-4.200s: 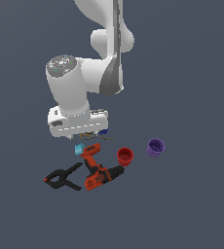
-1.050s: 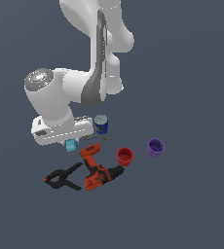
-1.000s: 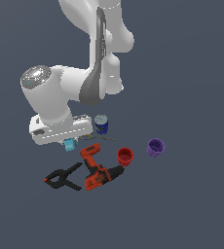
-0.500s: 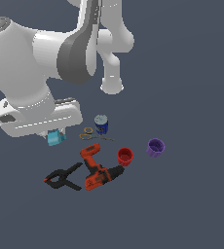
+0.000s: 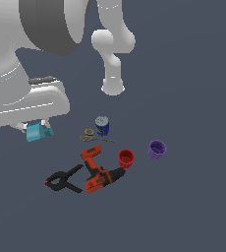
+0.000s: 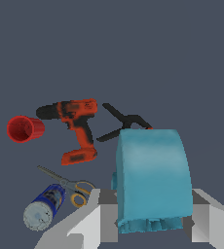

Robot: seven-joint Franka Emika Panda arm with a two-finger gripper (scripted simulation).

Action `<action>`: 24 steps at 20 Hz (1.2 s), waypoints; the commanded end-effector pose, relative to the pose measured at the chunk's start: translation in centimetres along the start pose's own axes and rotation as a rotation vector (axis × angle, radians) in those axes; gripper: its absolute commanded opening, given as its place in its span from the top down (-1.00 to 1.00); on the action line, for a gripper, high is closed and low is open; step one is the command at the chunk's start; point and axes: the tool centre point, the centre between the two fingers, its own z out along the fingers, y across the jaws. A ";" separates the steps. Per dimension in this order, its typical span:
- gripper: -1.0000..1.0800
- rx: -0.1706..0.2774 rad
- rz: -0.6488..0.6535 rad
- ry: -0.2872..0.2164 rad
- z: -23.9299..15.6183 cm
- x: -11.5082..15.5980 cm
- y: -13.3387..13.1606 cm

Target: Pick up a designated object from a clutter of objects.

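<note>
The cyan-teal block [image 5: 38, 132] hangs under the big white hand at the exterior view's left, held well above the floor. My gripper [image 5: 35, 129] is shut on it; in the wrist view the block [image 6: 152, 179] fills the space between the two grey fingers [image 6: 99, 221]. The clutter lies below: an orange-red and black power drill [image 5: 98, 171], a black clamp [image 5: 63, 179], a red cup [image 5: 126, 158], a purple cup [image 5: 157, 148], a blue can [image 5: 101, 125] and scissors [image 5: 91, 136]. The wrist view shows the drill [image 6: 75, 124], clamp [image 6: 123, 123], red cup [image 6: 24, 129], can [image 6: 44, 208] and scissors [image 6: 68, 187].
The arm's white base column [image 5: 113, 69] stands behind the clutter. The arm's large white body [image 5: 21, 59] fills the exterior view's upper left and hides the floor there. The floor is plain dark grey.
The arm has swung up and toward the camera with the cyan block held in the gripper. The block has moved left, away from the clutter. The other items have not moved.
</note>
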 end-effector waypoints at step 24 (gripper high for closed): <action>1.00 0.001 -0.001 0.000 -7.9 2.5 2.4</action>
